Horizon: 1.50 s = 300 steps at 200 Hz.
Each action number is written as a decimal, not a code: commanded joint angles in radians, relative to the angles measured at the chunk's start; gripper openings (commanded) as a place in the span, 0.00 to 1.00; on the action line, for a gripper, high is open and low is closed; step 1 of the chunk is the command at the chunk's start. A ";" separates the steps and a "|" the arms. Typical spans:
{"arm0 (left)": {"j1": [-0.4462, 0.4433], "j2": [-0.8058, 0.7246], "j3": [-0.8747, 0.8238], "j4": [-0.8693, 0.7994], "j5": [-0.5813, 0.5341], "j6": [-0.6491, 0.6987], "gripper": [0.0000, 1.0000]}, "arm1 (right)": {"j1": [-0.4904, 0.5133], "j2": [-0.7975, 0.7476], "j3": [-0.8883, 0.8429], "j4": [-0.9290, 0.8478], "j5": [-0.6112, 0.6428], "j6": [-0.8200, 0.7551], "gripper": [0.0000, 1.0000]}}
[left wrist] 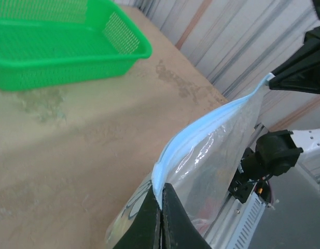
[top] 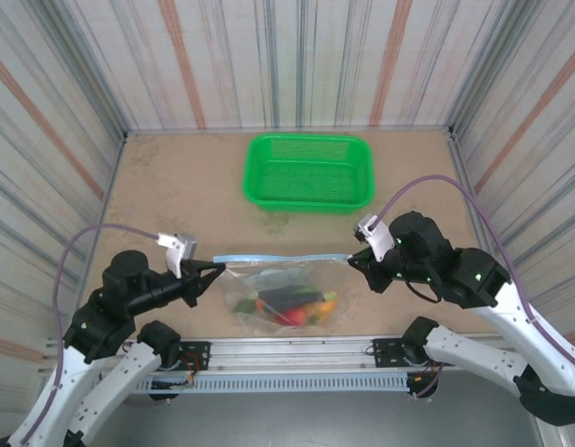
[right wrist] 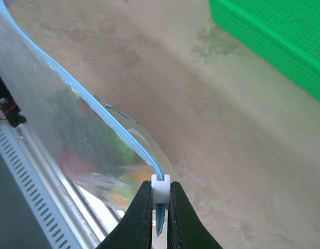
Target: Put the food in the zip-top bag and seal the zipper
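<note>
We see bare table (top: 175, 196) left of the green basket (top: 308, 170), and a strip between basket and bag (top: 278, 300). The bag's blue strip (top: 282, 257) is pulled tight like a fence from left gripper (top: 218, 266) to right gripper (top: 353, 258). Walls (top: 73, 112) block three sides.

Your clear zip-top bag (top: 285, 287) sits at the near middle, its pale blue zipper (top: 282, 256) stretched taut left to right, red, orange and green food (top: 292, 305) bunched inside

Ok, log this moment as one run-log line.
left gripper: shut on left end of pale blue zipper strip | right gripper: shut on white slider, right end | clear plastic zip-top bag: stretched between them, toy food inside
</note>
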 commanded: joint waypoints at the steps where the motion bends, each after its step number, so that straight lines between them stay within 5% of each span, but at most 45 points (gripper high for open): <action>1: 0.011 0.092 -0.026 0.044 -0.183 -0.170 0.00 | -0.061 0.094 0.009 -0.053 0.201 0.055 0.00; 16: 0.012 0.229 -0.032 0.133 -0.216 -0.190 0.00 | -0.142 0.167 0.005 0.021 0.246 0.090 0.01; 31: 0.012 0.385 -0.020 0.203 -0.260 -0.232 0.00 | -0.196 0.242 0.027 0.096 0.318 0.141 0.34; 51: 0.017 0.600 0.048 0.189 -0.403 -0.259 0.00 | -0.195 0.286 0.088 0.158 0.394 0.146 0.58; 93: 0.062 0.984 0.245 0.021 -0.620 -0.304 0.09 | -0.210 0.248 0.107 0.240 0.433 0.140 0.63; 127: 0.110 1.123 0.227 0.055 -0.591 -0.292 0.22 | -0.290 0.192 0.056 0.255 0.346 0.127 0.65; 140: 0.113 1.117 0.204 0.079 -0.577 -0.294 0.40 | -0.296 0.153 0.052 0.252 0.340 0.114 0.74; 152: 0.116 1.084 0.193 0.074 -0.597 -0.301 0.59 | -0.299 0.131 0.057 0.241 0.355 0.098 1.00; 185: 0.165 0.895 0.233 0.049 -0.558 -0.175 0.88 | -0.300 0.083 0.110 0.194 0.358 0.073 0.99; 190: 0.175 0.853 0.236 0.059 -0.528 -0.137 0.98 | -0.300 0.071 0.115 0.199 0.334 0.062 0.99; 211: 0.225 0.669 0.218 0.144 -0.287 0.018 0.99 | -0.300 0.004 0.094 0.242 0.244 0.022 0.99; 228: 0.230 0.556 0.225 0.157 -0.268 0.062 0.99 | -0.300 -0.039 0.054 0.274 0.217 0.007 0.99; 273: 0.222 0.404 0.101 0.348 -0.534 0.107 0.99 | -0.330 -0.009 -0.198 0.427 0.322 0.024 0.99; 300: 0.222 0.402 -0.059 0.544 -0.564 0.350 0.99 | -0.366 0.002 -0.340 0.589 0.341 0.004 0.99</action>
